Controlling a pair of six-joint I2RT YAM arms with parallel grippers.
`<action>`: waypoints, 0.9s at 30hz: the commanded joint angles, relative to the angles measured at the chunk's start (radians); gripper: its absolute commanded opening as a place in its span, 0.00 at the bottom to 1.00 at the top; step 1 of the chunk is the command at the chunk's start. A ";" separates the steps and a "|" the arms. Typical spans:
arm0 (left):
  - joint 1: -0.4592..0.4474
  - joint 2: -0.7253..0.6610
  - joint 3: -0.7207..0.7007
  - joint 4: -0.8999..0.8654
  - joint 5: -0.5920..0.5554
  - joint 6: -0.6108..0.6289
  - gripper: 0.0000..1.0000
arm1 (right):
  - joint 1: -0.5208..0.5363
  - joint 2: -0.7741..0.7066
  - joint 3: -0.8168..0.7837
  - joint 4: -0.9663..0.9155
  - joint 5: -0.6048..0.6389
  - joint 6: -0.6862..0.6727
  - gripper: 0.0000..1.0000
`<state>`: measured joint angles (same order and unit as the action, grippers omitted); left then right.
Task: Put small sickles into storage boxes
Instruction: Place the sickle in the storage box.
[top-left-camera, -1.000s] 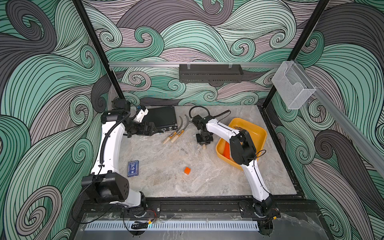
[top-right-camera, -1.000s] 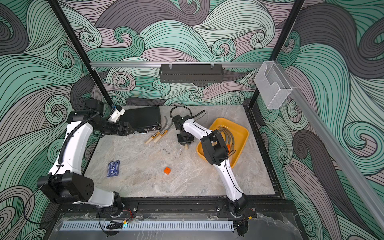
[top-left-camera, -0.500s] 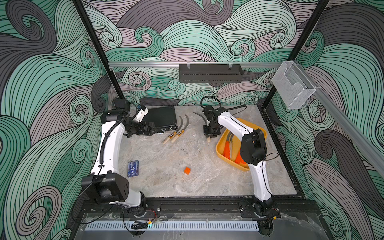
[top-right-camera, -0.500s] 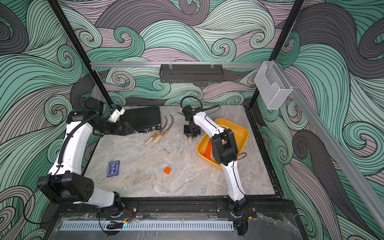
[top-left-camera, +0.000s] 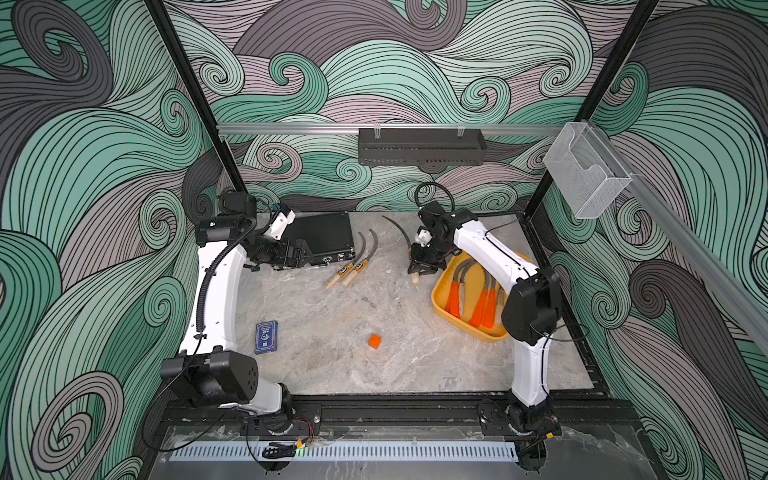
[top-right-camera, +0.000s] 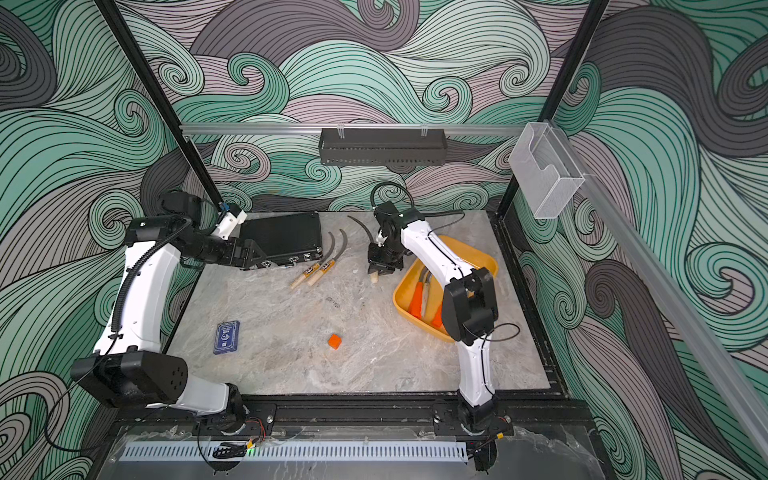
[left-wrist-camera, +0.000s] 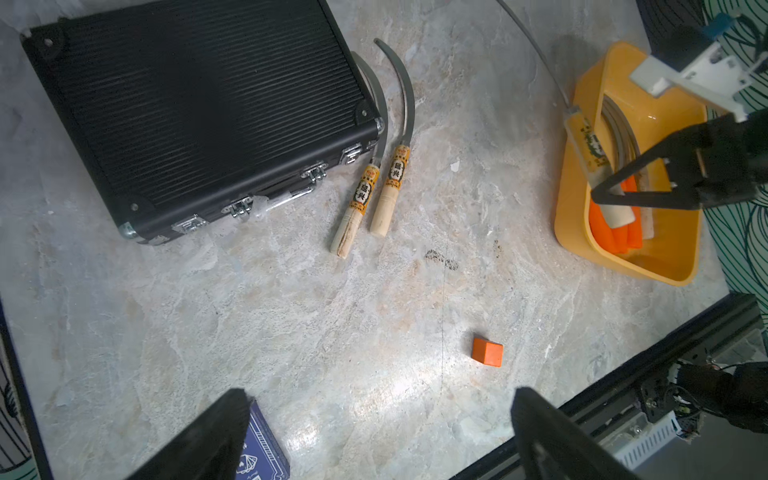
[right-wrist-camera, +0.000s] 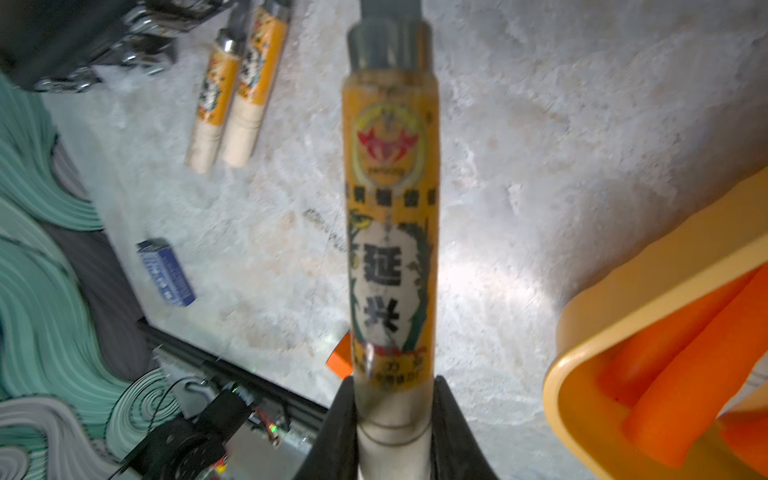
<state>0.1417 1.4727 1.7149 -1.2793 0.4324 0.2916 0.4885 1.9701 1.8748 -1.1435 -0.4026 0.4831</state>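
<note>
Right arm has lifted up from mid-table, bringing a sickle along. Right gripper (top-left-camera: 422, 272) is clamped tight on the held sickle (right-wrist-camera: 390, 232) at the butt of its labelled wooden handle, with the blade arcing up and back. It hangs just beside the yellow tray (top-left-camera: 435, 297), apparently not over it yet. The orange-handled sickles (top-left-camera: 455, 297) already lie inside. Two wooden-handled sickles (left-wrist-camera: 392, 187) wait on the table by the black case (top-left-camera: 320, 237). Left gripper (left-wrist-camera: 374, 440) is spread wide and empty. For the drop we want to clear the rim first, line the blade up with the ones inside, go low, then let go, minding the blade's tail swing.
</note>
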 joint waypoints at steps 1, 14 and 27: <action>0.002 0.035 0.060 -0.063 0.016 0.039 0.99 | -0.004 -0.108 -0.074 0.005 -0.145 0.021 0.00; -0.013 0.166 0.309 -0.159 0.032 0.058 0.97 | -0.021 -0.558 -0.514 0.185 -0.313 0.201 0.01; -0.086 0.178 0.252 -0.095 -0.155 0.104 0.97 | -0.164 -0.655 -0.580 0.198 -0.466 0.155 0.01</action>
<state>0.0597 1.6444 1.9797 -1.3430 0.3481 0.3645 0.3515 1.3376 1.2968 -0.9714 -0.7963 0.6682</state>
